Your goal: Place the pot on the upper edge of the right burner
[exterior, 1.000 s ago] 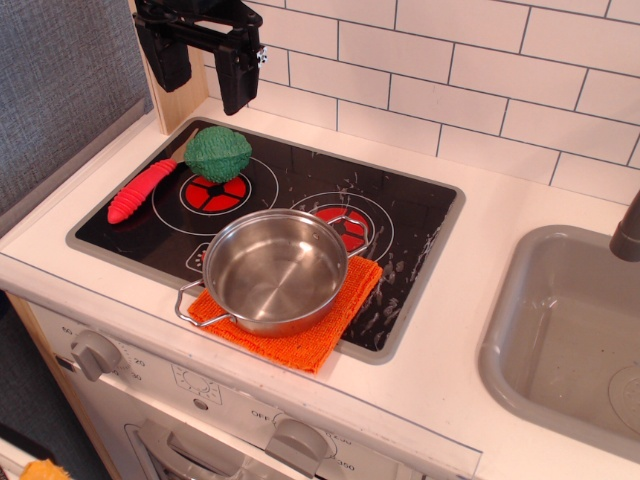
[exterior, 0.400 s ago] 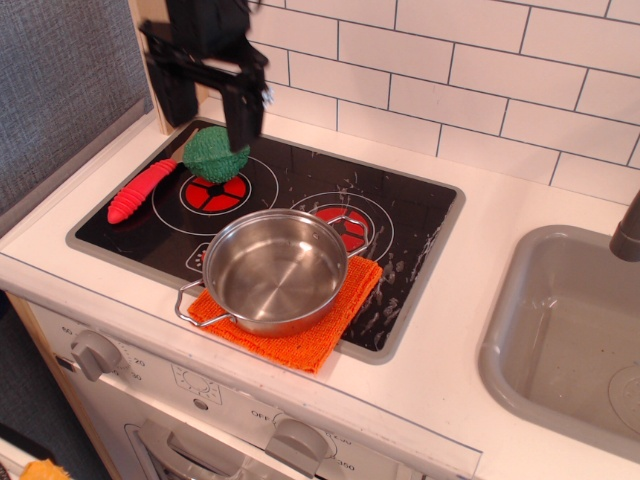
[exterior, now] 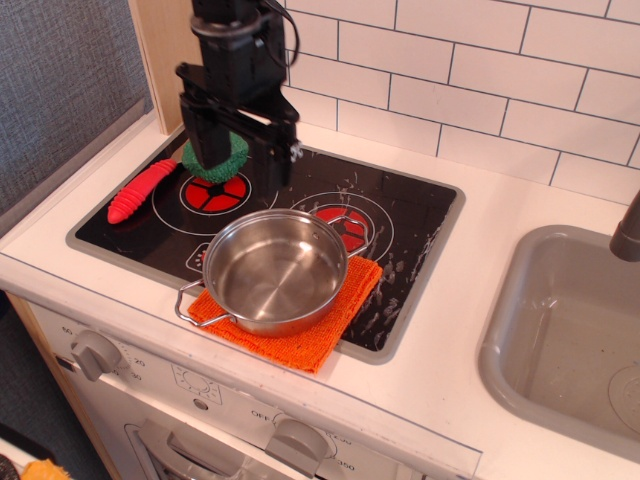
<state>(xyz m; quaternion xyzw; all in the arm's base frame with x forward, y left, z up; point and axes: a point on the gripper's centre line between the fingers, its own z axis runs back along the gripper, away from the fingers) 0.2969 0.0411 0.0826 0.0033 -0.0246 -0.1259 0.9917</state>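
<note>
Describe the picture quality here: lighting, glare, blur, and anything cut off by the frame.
In the observation.image view: light is soft and even; the pot shows bright reflections on its inner wall; the gripper is slightly blurred, its jaws open; the cooktop glass shows white scuffs, no strong glare; the sink is cropped at right.

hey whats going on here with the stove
A robot arm's gripper hangs open over the toy cooktop, above the left burner area, holding nothing. The pot sits untouched on an orange cloth at the cooktop's front edge, partly covering the right burner. A green ball and a red toy lie at the left.
</note>
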